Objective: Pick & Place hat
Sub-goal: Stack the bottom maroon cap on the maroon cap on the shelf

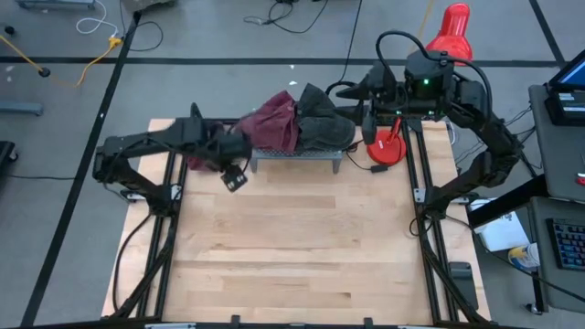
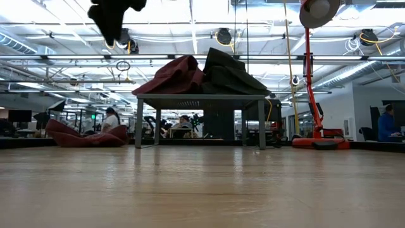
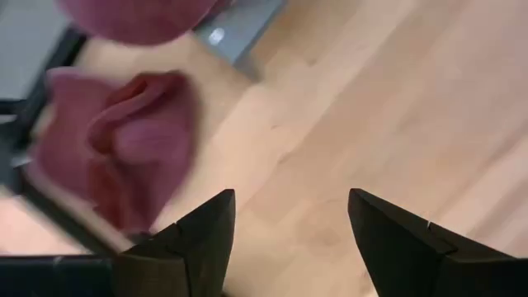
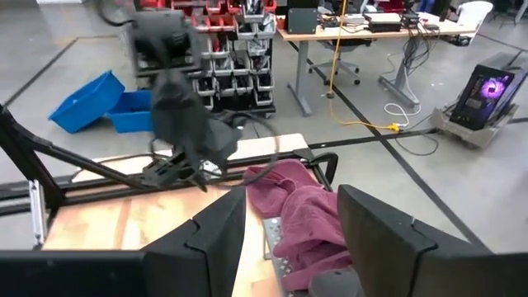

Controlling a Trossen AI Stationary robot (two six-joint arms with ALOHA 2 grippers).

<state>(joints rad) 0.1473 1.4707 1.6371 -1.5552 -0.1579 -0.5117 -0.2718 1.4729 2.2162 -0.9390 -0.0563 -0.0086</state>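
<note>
At the table's ten o'clock, a maroon hat [image 1: 203,161] is lying soft, light, crumpled. The left gripper [image 3: 289,239] is hovering beside it, fingers apart; pinching a raised fold looks best. The right gripper [image 4: 293,235] is waiting at one o'clock, fingers apart.

Left pincer [image 1: 234,177] hangs open; right pincer [image 1: 366,108] open, raised.

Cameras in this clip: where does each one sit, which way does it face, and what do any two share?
High: overhead, facing down on the table; both arms show.
Low: table height, facing the grey rack carrying a maroon hat and a dark hat.
Left wrist: facing down past the open left gripper at a maroon hat on the table.
Right wrist: past the open right gripper toward the left arm.
Shared: the rack's maroon hat, high and low.
</note>
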